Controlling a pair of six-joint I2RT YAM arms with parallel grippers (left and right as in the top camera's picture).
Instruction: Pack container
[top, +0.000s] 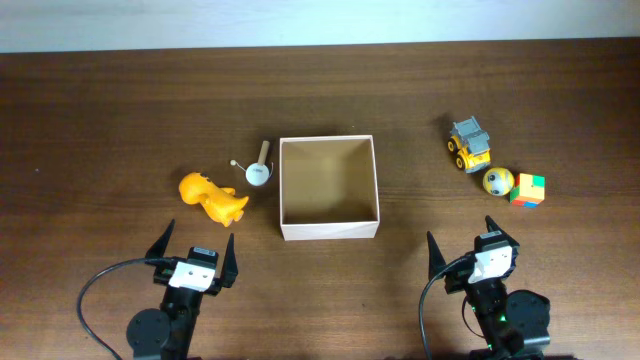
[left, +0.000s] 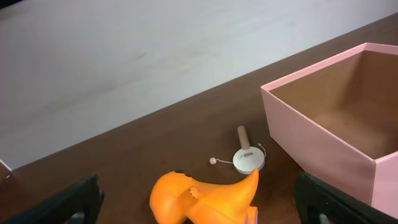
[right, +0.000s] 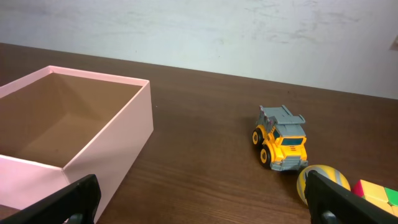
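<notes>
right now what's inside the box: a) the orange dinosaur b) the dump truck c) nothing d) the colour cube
c: the pink cardboard box shows only its bare tan floor; the orange dinosaur lies to its left, the yellow dump truck and colour cube to its right.

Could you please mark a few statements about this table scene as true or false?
1. The container is empty. True.
2. The orange dinosaur toy lies on the right side of the container. False: it lies on the table to the container's left, in front of the left hand.
3. The yellow dump truck stands on the table to the right of the container. True.
4. The right hand holds the yellow ball. False: the right hand is open and empty, and the ball lies on the table beside the multicoloured cube.
</notes>
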